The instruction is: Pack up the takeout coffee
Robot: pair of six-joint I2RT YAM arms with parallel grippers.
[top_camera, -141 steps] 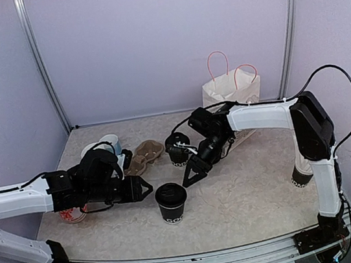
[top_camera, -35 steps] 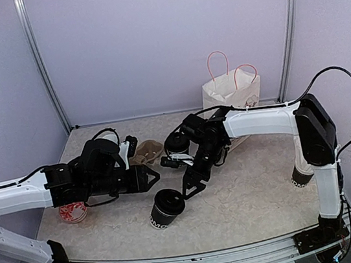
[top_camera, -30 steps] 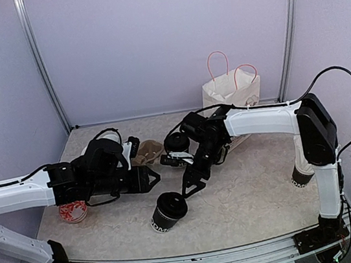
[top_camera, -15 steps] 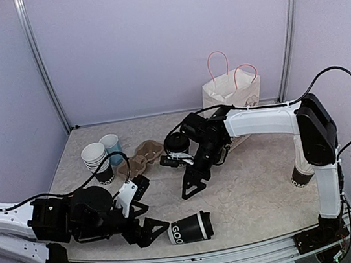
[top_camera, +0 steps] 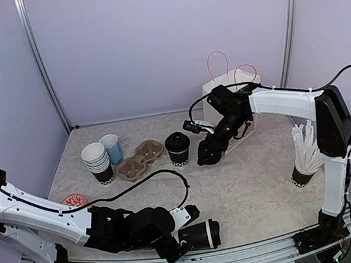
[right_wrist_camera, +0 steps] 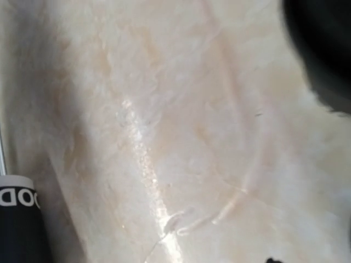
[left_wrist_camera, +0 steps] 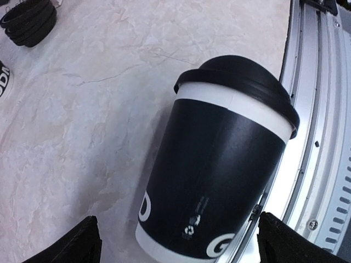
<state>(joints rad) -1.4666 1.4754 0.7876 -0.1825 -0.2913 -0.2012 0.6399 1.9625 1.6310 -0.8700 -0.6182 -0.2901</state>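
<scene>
Nothing is judged packed yet: one lidded cup (top_camera: 200, 235) is seen tipped at bottom centre, between the jaws of the wide-spread left gripper (top_camera: 180, 243). The other cup (top_camera: 178, 149) is stood mid-frame beside the carrier (top_camera: 140, 161). The right gripper's opening cannot be told.

Pale, marbled counter (top_camera: 255, 186), edged along the near side by a metal rail (top_camera: 244, 247). Just beside that rail, left of centre, 1 fallen lidded cup (top_camera: 200, 235) on its side, lid pointing right, white lettering by the base. Further back, about mid-counter, 1 upright lidded cup (top_camera: 178, 149), near a brown cardboard cup carrier (top_camera: 140, 160) on its left. Left of the carrier, a stack of lidless cups (top_camera: 98, 163), with a light blue paper cup (top_camera: 112, 148) just behind. Toward the left edge, 1 small red-patterned round thing (top_camera: 74, 200), too small to identify. At the back right, 1 white paper bag (top_camera: 232, 94) with pink handles, upright. At the far right, 1 black cup of white sticks (top_camera: 304, 169).
</scene>
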